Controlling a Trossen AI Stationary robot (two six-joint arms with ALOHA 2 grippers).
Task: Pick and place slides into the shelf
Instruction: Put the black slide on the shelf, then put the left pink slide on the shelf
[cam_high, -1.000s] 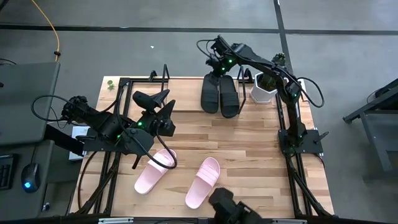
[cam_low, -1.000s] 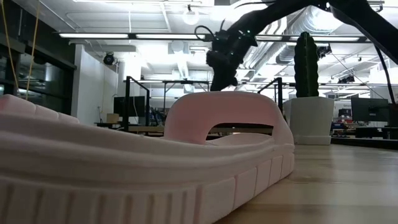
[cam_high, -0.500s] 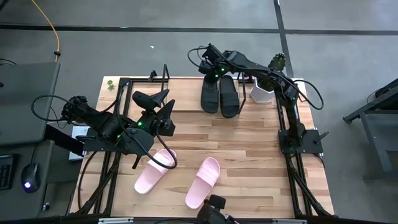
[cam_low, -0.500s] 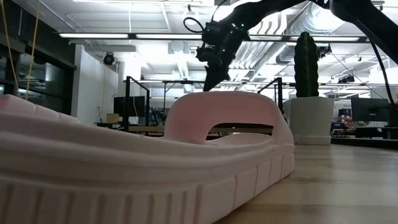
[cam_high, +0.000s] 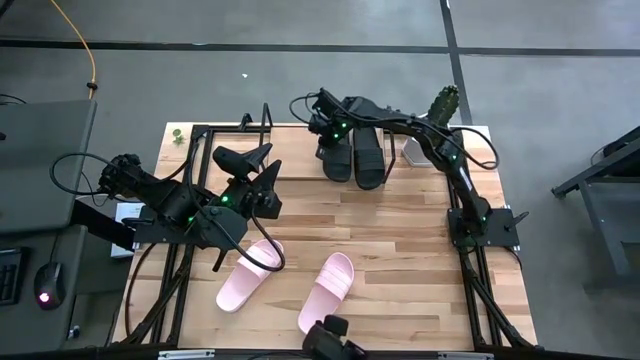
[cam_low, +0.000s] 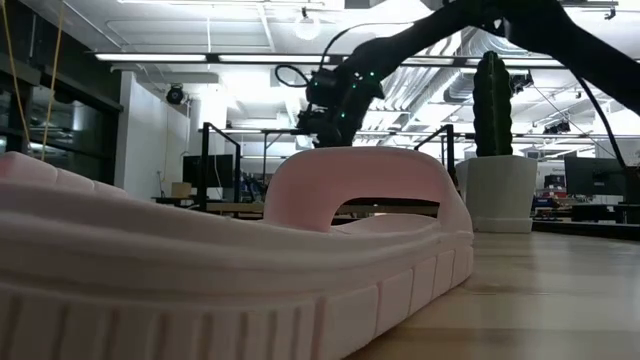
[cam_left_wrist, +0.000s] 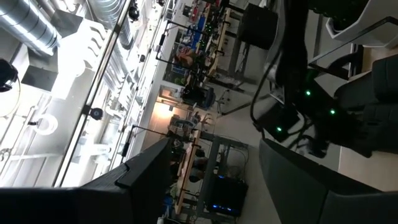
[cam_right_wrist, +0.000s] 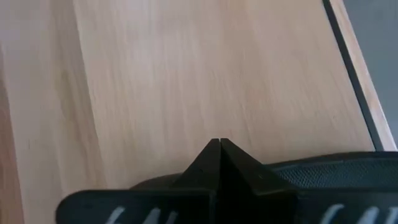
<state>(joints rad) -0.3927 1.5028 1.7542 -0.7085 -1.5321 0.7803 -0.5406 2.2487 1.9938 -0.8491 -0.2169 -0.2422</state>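
In the high view, the right gripper (cam_high: 322, 127) sits at the upper middle of the frame, its arm stretching from the right side across the white pot with the cactus (cam_high: 443, 103). Its fingers are pressed fully together with nothing between them, which the right wrist view confirms: the two dark fingertips (cam_right_wrist: 219, 163) meet in a point over bare pale wood. This gripper hangs over the left one of the two black slides (cam_high: 355, 152), which lie side by side on the light wooden shelf (cam_high: 300, 150) at the upper centre of the surface (cam_high: 400, 250), between the black wire loop frames. The two pale pink slides (cam_high: 250, 274) lie on the surface at the lower centre of the frame, apart from each other and well apart from the shelf; the right one (cam_high: 327, 292) lies close to the lower edge. In the low view one pink slide (cam_low: 300, 260) fills the foreground, with the right gripper (cam_low: 325, 105) high behind it. The left gripper (cam_high: 245, 160) waits at the centre left, its fingers spread wide and empty, raised above the surface.
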